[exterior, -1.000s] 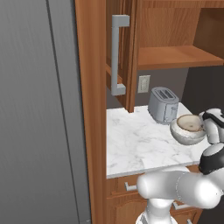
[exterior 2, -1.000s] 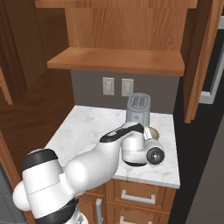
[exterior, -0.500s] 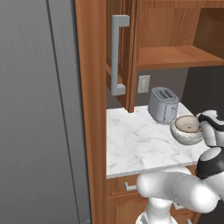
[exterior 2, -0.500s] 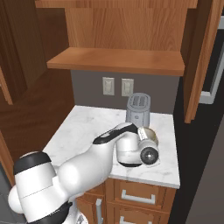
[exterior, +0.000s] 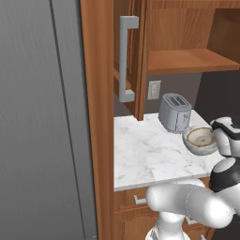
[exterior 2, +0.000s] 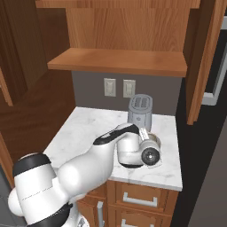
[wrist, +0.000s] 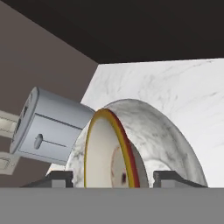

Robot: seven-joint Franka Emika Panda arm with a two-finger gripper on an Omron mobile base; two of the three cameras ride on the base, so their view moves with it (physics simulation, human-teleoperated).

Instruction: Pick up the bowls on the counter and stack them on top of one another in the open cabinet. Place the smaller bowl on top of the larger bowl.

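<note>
Two bowls (exterior: 200, 139), a smaller cream one with a yellow and red rim inside a larger mottled grey-white one, sit on the white marble counter (exterior: 145, 154) just in front of the toaster. In the hand view the smaller bowl (wrist: 131, 131) appears edge-on and very close. My gripper (wrist: 113, 178) is open, with one fingertip on each side of the smaller bowl's rim and a gap to the rim. From the left base view the gripper (exterior: 218, 138) is at the bowls' right side. The open cabinet's shelf (exterior: 187, 61) (exterior 2: 117, 62) hangs above the counter.
A grey toaster (exterior: 175, 112) (exterior 2: 140, 111) (wrist: 48, 127) stands behind the bowls against the dark wall with its outlets. The cabinet door with a grey bar handle (exterior: 125, 61) stands open on the left. A tall grey panel (exterior: 42, 117) borders the counter's left side.
The hand has dropped slightly beside the bowls. The larger bowl and the toaster have stayed where they were.
</note>
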